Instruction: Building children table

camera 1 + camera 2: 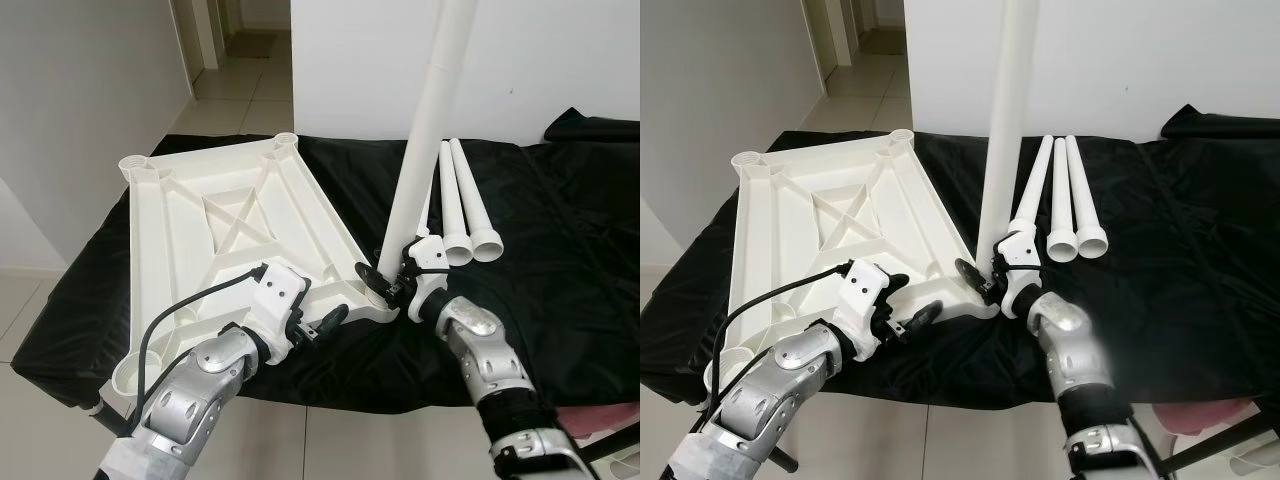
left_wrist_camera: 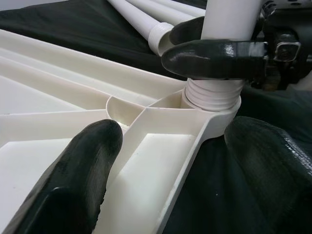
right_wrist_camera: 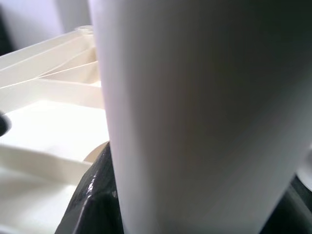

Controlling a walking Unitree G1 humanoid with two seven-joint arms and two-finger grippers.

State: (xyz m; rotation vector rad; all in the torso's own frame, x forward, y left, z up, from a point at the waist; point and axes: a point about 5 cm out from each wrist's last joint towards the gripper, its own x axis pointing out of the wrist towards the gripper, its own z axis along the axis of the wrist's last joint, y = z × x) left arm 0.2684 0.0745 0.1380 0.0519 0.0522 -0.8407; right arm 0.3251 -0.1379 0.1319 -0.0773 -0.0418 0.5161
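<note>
one leg upright in tabletop corner socket

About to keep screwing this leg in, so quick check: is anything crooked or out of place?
The long white plastic leg held by the right gripper leans rather than standing square to the upturned white plastic tabletop. Its thread still shows above the corner socket. The left gripper straddles the tabletop's edge, open.
</note>
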